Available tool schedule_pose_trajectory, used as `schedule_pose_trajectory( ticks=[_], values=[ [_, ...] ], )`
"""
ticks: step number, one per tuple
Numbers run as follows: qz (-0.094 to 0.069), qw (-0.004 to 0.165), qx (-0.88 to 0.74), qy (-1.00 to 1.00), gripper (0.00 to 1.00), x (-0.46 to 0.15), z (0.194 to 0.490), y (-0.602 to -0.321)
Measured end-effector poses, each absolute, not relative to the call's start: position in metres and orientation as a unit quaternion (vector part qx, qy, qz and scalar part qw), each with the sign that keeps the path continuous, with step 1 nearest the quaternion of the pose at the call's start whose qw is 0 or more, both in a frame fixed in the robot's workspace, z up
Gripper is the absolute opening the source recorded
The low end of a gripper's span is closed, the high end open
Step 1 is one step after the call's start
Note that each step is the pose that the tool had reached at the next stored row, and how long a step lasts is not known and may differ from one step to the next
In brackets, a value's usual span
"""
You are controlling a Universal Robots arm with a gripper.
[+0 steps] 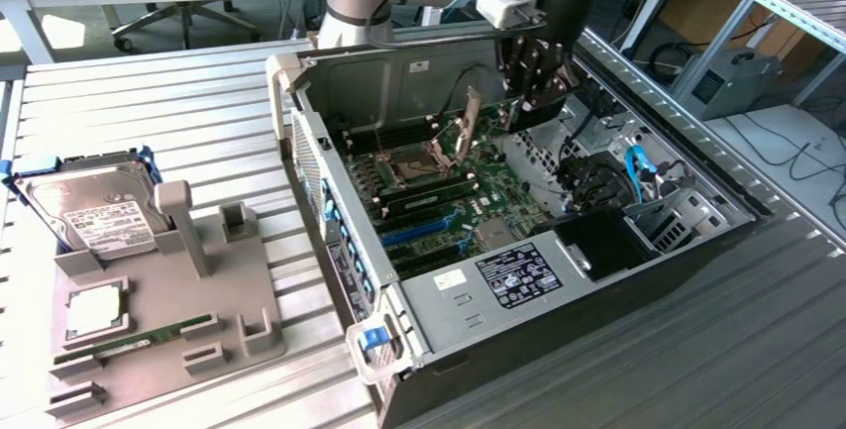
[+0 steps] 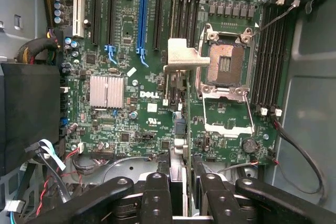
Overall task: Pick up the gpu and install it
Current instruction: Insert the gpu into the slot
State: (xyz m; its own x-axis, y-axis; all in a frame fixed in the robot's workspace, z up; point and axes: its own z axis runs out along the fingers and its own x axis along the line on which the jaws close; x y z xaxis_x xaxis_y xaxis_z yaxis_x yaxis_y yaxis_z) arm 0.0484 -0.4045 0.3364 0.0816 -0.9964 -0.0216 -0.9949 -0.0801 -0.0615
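The gpu, seen edge-on, is partly hidden by the tool; its seating perhaps unclear.

Even, bright daylight fills both views, with soft shadows inside the open computer case and mild overall blur.

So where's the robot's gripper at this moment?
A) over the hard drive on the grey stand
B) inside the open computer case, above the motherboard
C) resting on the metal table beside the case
B: the gripper hangs inside the open computer case, above the green motherboard.
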Motion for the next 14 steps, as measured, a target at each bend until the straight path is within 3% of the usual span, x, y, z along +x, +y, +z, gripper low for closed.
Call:
schedule_pose_trajectory(
  ticks=[14],
  values=[
    [-0.014, 0.029, -0.705, 0.709, 0.27, 0.033, 0.336, -0.404]
  ],
)
